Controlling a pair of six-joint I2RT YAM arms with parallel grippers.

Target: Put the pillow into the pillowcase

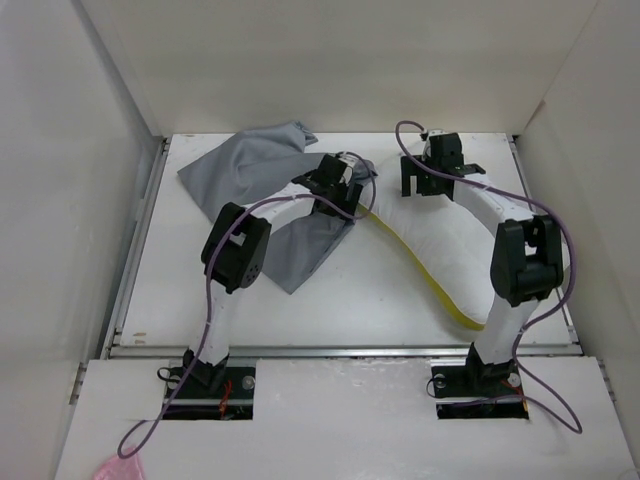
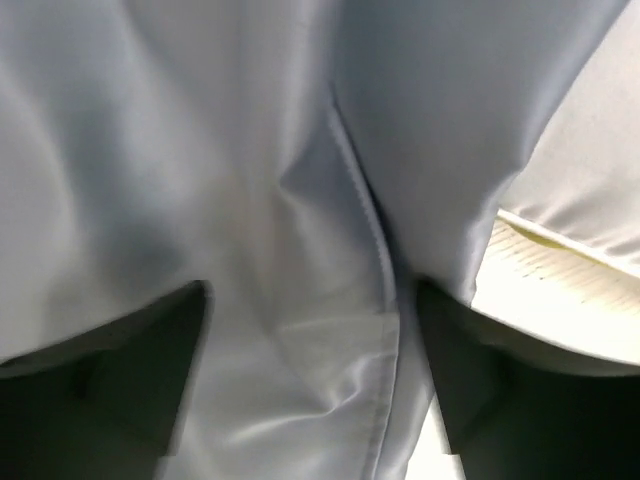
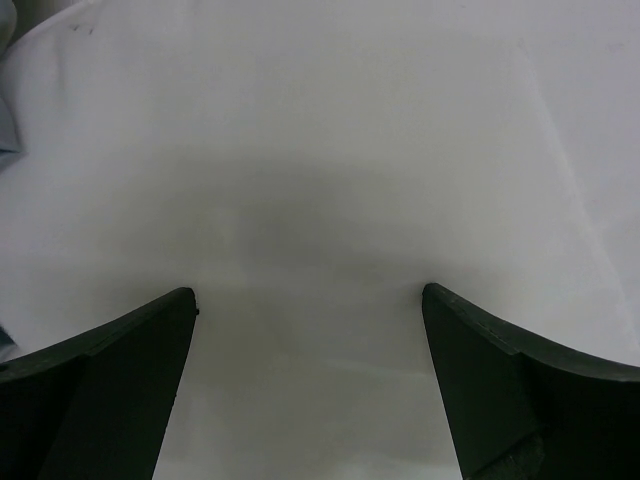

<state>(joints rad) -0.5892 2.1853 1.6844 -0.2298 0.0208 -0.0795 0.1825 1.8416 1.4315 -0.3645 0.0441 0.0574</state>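
One pillowcase fold inside left pincer.

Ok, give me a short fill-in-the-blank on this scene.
The pillowcase lies to the ___ of the pillow.
The pillow is edged in ___.
The right gripper hangs open over the ___.
The left gripper straddles a fold of the ___.
Missing: left; yellow; pillow; pillowcase.

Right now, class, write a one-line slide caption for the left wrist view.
Open left gripper straddles a seam of the pillowcase, pillow at right.
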